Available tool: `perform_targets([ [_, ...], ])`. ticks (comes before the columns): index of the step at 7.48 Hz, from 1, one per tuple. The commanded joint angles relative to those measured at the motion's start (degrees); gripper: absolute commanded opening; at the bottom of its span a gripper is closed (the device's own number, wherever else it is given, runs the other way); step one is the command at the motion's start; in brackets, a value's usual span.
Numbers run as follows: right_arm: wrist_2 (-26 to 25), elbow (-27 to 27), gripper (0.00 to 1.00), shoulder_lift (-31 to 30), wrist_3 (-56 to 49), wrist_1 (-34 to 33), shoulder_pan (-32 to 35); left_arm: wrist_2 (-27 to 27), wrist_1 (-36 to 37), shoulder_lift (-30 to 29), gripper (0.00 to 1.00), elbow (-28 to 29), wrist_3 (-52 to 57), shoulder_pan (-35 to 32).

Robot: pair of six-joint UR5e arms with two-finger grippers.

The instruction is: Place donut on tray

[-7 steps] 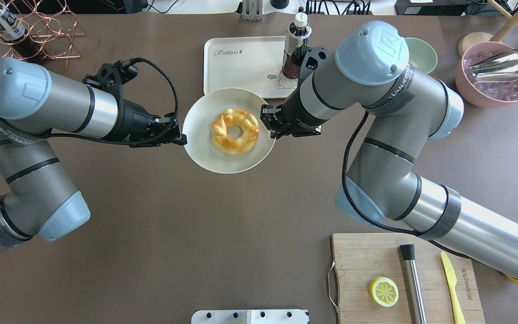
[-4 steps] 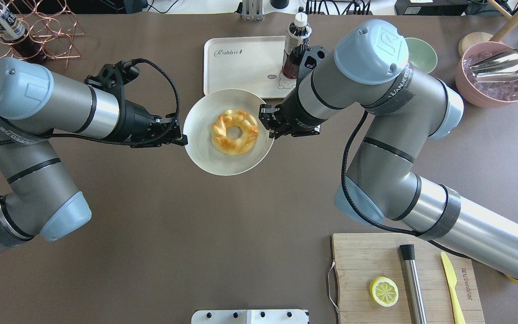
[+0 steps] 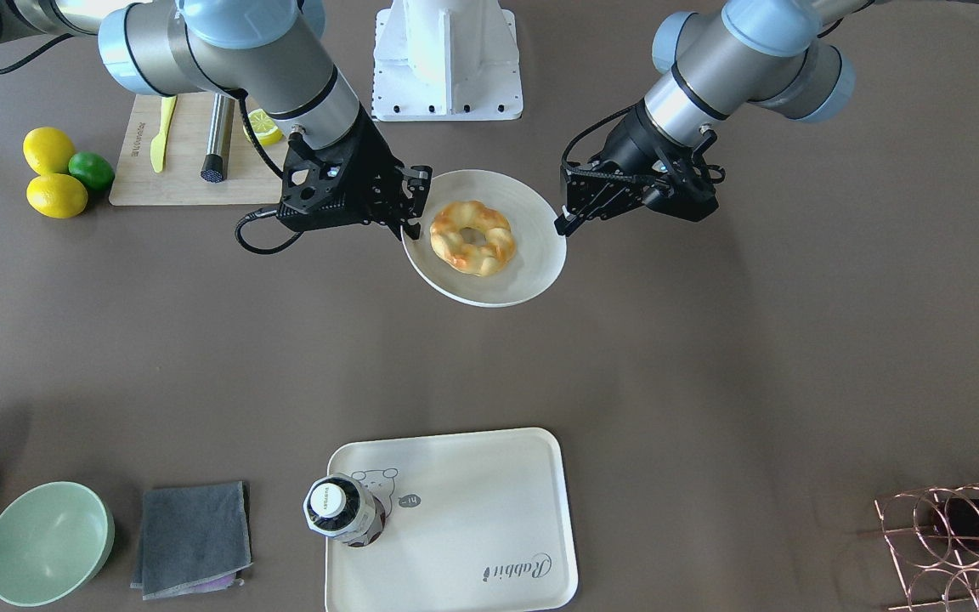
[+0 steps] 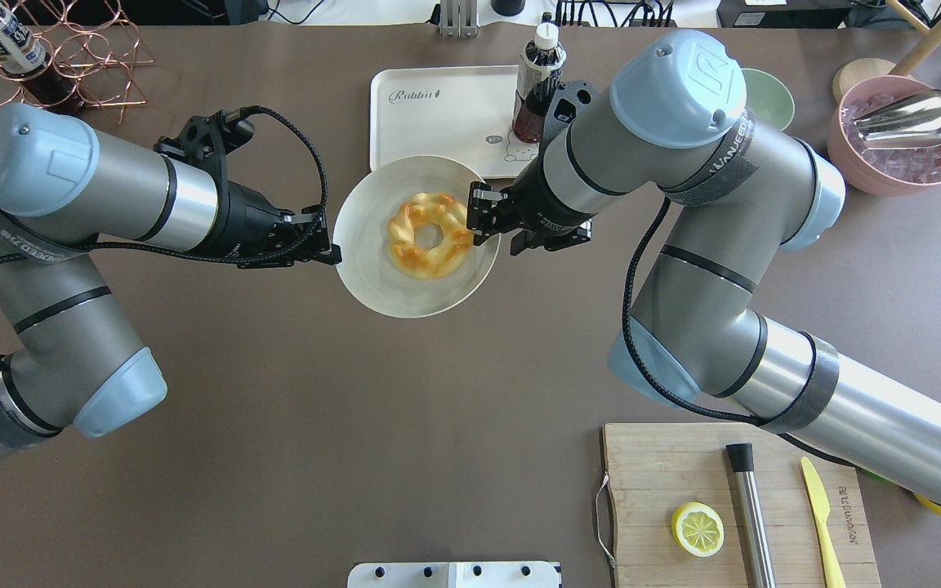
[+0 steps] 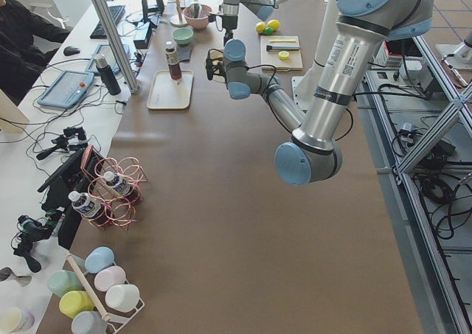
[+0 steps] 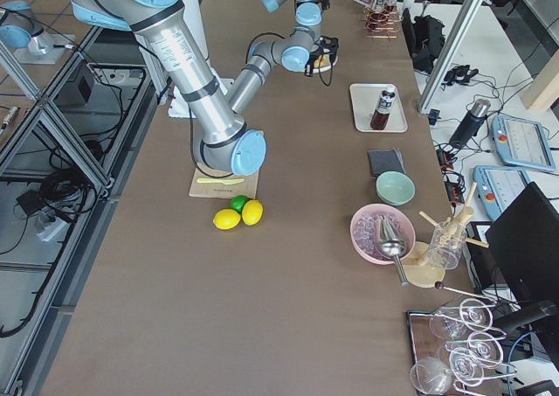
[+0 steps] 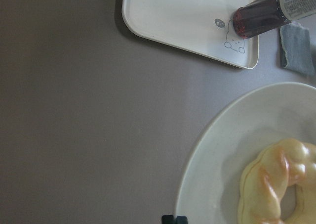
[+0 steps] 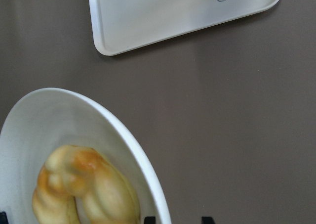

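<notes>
The donut (image 4: 430, 235) (image 3: 472, 238) is a braided yellow ring that lies on a round off-white plate (image 4: 381, 278) (image 3: 498, 285). My left gripper (image 4: 330, 245) (image 3: 564, 223) is shut on the plate's left rim and holds the plate above the table. My right gripper (image 4: 479, 216) (image 3: 411, 217) is open at the plate's right rim, right beside the donut. The right wrist view shows its fingertips (image 8: 148, 219) apart, with the donut (image 8: 84, 189) to their left. The cream tray (image 4: 430, 106) (image 3: 472, 510) lies farther back on the table.
A dark bottle (image 4: 537, 90) stands on the tray's right part. A green bowl (image 3: 48, 540) and a grey cloth (image 3: 192, 535) lie beside the tray. A cutting board (image 4: 732, 506) with a lemon slice is near my right arm. A wire rack (image 4: 70, 65) is at the far left.
My right gripper has opened at the plate's right rim, close to the donut. The plate has hardly moved.
</notes>
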Motion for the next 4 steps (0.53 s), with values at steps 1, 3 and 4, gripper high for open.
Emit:
perform_targets([
  [1,0.05,-0.1,1.0,0.09,-0.21,0.41,0.28,0.0,0.24,-0.09,0.0,-0.11,-0.01,-0.09],
  [3,3.1,-0.11,1.0,0.52,0.22,0.59,1.85,0.09,1.82,-0.61,0.0,-0.11,-0.01,-0.01],
  [4,3.47,-0.11,1.0,0.7,0.32,0.68,2.3,1.48,3.65,-1.05,0.0,-0.19,0.08,0.08],
])
